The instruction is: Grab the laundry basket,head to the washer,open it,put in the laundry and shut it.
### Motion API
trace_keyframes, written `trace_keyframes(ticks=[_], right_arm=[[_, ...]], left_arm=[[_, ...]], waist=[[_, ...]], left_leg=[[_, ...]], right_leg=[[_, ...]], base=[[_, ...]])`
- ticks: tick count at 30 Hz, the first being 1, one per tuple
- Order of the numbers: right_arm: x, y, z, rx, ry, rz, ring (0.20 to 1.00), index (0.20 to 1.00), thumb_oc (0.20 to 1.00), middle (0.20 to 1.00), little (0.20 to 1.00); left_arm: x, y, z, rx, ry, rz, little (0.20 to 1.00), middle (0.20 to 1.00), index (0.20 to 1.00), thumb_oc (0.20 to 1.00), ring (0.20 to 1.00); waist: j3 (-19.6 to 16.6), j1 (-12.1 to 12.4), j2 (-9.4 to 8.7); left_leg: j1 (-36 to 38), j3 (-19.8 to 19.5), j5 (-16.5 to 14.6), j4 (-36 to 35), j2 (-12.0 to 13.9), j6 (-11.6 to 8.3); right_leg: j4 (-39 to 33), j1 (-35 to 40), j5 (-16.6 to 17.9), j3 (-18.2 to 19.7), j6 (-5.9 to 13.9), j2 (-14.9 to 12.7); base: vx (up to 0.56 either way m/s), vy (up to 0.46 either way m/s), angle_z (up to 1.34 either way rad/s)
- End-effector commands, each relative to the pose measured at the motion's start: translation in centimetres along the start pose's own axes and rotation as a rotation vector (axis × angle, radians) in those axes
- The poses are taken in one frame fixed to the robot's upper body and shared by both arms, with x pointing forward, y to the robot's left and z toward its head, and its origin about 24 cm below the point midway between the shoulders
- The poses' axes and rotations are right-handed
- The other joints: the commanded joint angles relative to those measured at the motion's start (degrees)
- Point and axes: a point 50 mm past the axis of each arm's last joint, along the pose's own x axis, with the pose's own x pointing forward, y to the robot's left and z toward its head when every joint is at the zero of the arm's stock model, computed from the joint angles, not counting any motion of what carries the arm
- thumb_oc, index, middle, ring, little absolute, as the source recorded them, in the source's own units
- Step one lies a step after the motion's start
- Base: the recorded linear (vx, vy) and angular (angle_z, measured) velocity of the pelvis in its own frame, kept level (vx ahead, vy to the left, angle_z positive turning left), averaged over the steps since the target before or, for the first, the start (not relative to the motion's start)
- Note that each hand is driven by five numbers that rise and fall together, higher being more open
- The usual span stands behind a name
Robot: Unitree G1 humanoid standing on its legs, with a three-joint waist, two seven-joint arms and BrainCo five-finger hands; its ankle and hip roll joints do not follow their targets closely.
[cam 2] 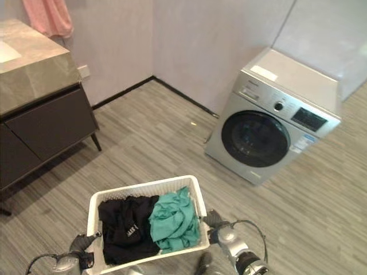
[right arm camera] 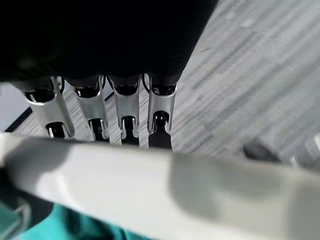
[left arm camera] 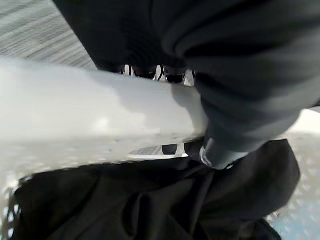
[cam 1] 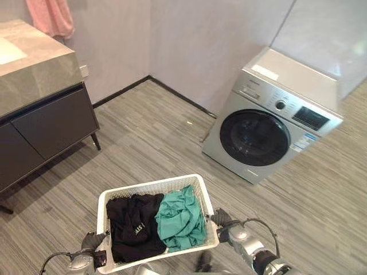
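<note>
We hold the white laundry basket (cam 1: 150, 186) with left hand (cam 1: 92, 242) and right hand (cam 1: 222, 218) curled round its rim, facing the closed washer (cam 1: 275, 114).

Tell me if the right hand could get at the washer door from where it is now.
Probably not yet. The right hand is curled round the laundry basket rim, and the washer, its door shut, stands well ahead across bare floor.

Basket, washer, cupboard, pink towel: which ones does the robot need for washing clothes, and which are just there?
Needed: white laundry basket, held by the left hand and right hand; black garment; green garment; washer, door shut.

Just there: dark cabinet; pink towel.
</note>
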Motion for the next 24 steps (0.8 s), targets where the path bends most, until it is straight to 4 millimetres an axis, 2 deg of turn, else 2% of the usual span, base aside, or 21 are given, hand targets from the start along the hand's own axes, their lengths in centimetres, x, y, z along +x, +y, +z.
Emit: trace_keyframes(ticks=[1, 2, 4, 7, 10, 13, 15, 17, 18, 19, 20, 21, 22, 24], right_arm=[[0.0, -2.4, 5.4, 0.184, -0.254, -0.046, 0.200, 0.200, 0.200, 0.200, 0.200], [-0.1, -2.6, 5.4, 0.181, -0.261, -0.056, 0.200, 0.200, 0.200, 0.200, 0.200], [-0.2, -3.1, 5.2, 0.195, -0.258, -0.076, 0.200, 0.200, 0.200, 0.200, 0.200], [-0.5, -4.1, 4.2, 0.199, -0.235, -0.115, 0.200, 0.200, 0.200, 0.200, 0.200], [-0.8, -4.8, 3.6, 0.206, -0.227, -0.142, 0.200, 0.200, 0.200, 0.200, 0.200], [-0.9, -5.1, 3.9, 0.211, -0.241, -0.151, 0.200, 0.200, 0.200, 0.200, 0.200], [-0.9, -4.8, 4.3, 0.210, -0.257, -0.140, 0.200, 0.200, 0.200, 0.200, 0.200], [-1.0, -4.6, 4.5, 0.219, -0.269, -0.129, 0.200, 0.200, 0.200, 0.200, 0.200], [-1.2, -4.8, 4.8, 0.275, -0.286, -0.129, 0.200, 0.200, 0.200, 0.200, 0.200], [-1.2, -5.0, 4.9, 0.278, -0.294, -0.126, 0.200, 0.200, 0.200, 0.200, 0.200], [-1.2, -5.1, 5.2, 0.271, -0.297, -0.119, 0.200, 0.200, 0.200, 0.200, 0.200], [-1.1, -5.1, 5.4, 0.268, -0.294, -0.114, 0.200, 0.200, 0.200, 0.200, 0.200], [-1.0, -4.8, 5.6, 0.258, -0.295, -0.099, 0.200, 0.200, 0.200, 0.200, 0.200], [-0.9, -5.0, 6.5, 0.249, -0.315, -0.093, 0.200, 0.200, 0.200, 0.200, 0.200]], left_arm=[[0.7, -0.5, 2.5, -0.015, -0.078, -0.029, 0.200, 0.200, 0.200, 0.200, 0.200], [0.8, -0.8, 2.8, -0.010, -0.089, -0.032, 0.200, 0.200, 0.200, 0.200, 0.200], [0.8, -1.2, 3.2, -0.001, -0.101, -0.045, 0.200, 0.200, 0.200, 0.200, 0.200], [1.0, -2.6, 4.0, 0.016, -0.122, -0.086, 0.200, 0.200, 0.200, 0.200, 0.200], [1.1, -3.3, 4.7, 0.020, -0.145, -0.103, 0.200, 0.200, 0.200, 0.200, 0.200], [1.1, -3.3, 5.1, 0.023, -0.161, -0.102, 0.200, 0.200, 0.200, 0.200, 0.200], [1.0, -2.7, 5.4, 0.030, -0.176, -0.090, 0.200, 0.200, 0.200, 0.200, 0.200], [0.8, -1.8, 5.6, 0.031, -0.185, -0.075, 0.200, 0.200, 0.200, 0.200, 0.200], [0.8, -1.8, 6.2, 0.033, -0.199, -0.078, 0.200, 0.200, 0.200, 0.200, 0.200], [0.8, -1.8, 6.4, 0.029, -0.205, -0.077, 0.200, 0.200, 0.200, 0.200, 0.200], [0.8, -1.7, 6.5, 0.029, -0.212, -0.070, 0.200, 0.200, 0.200, 0.200, 0.200], [0.8, -1.4, 6.7, 0.031, -0.215, -0.057, 0.200, 0.200, 0.200, 0.200, 0.200], [0.8, -0.8, 7.0, 0.028, -0.220, -0.037, 0.200, 0.200, 0.200, 0.200, 0.200], [0.8, -0.3, 8.1, 0.034, -0.262, -0.027, 0.200, 0.200, 0.200, 0.200, 0.200]], waist=[[1.45, -1.16, 0.52], [1.55, -1.15, 0.72], [1.52, -1.87, 0.56], [1.35, -2.71, 1.28], [1.14, -3.49, 1.65], [0.97, -4.09, 1.25], [1.32, -3.88, 0.69], [2.14, -3.43, 0.25], [4.65, -3.11, -0.21], [5.50, -3.29, -0.53], [5.66, -3.17, -0.95], [5.42, -2.60, -0.95], [5.22, -1.43, -0.72], [4.17, -0.80, -0.92]], left_leg=[[-1.52, -9.45, 12.70, -14.52, 12.17, -3.86], [-1.52, -9.06, 13.56, -15.07, 13.57, -4.62], [-2.40, -9.32, 14.55, -16.21, 14.14, -5.40], [-3.07, -7.80, 16.12, -18.49, 16.59, -7.15], [-3.74, -6.42, 17.09, -19.20, 17.66, -8.05], [-5.04, -5.85, 16.77, -17.03, 17.26, -8.13], [-5.39, -5.85, 15.74, -10.77, 16.42, -7.59], [-6.66, -5.77, 17.28, -2.51, 15.60, -6.69], [-12.10, -4.49, 22.63, 7.93, 14.77, -5.19], [-14.80, -3.25, 22.13, 11.94, 13.76, -3.44], [-16.70, -1.79, 19.54, 14.58, 11.66, -2.27], [-17.14, -1.15, 17.30, 13.78, 9.52, -2.13], [-16.56, 0.43, 14.29, 10.20, 7.63, -2.06], [-17.68, 3.74, 13.22, -0.69, 7.61, -2.20]], right_leg=[[2.69, 4.70, -7.46, 2.24, 17.54, -3.60], [2.68, 4.84, -7.89, 1.71, 17.29, -2.72], [2.13, 4.80, -8.05, 0.24, 17.15, -2.78], [0.66, 5.63, -8.91, -2.19, 16.38, -1.72], [-0.57, 6.21, -9.13, -3.03, 16.06, -1.14], [-1.53, 6.40, -9.19, -2.81, 15.80, -0.95], [-1.35, 7.18, -9.62, -0.14, 15.30, -0.37], [-0.82, 8.46, -10.01, 2.60, 14.59, 0.45], [-0.74, 9.97, -10.18, 4.65, 13.74, 0.79], [-0.59, 10.07, -9.97, 5.26, 13.55, 0.44], [-0.18, 9.90, -10.16, 6.47, 13.53, 0.17], [0.19, 9.65, -10.47, 7.54, 13.62, 0.22], [0.78, 9.76, -10.85, 8.99, 13.71, 0.60], [0.45, 9.93, -11.50, 8.76, 14.53, 0.67]], base=[[0.30, -0.223, 0.57], [0.22, -0.173, 0.56], [0.14, -0.111, -0.05], [0.17, -0.134, 0.12], [0.12, -0.064, 0.17], [0.10, -0.057, 0.07], [0.17, -0.054, -0.04], [0.18, -0.063, -0.36], [0.05, -0.026, -0.82], [0.01, -0.002, -1.01], [0.01, 0.064, -0.70], [0.07, 0.101, -0.50], [0.11, 0.132, -0.37], [0.20, 0.166, -0.61]])
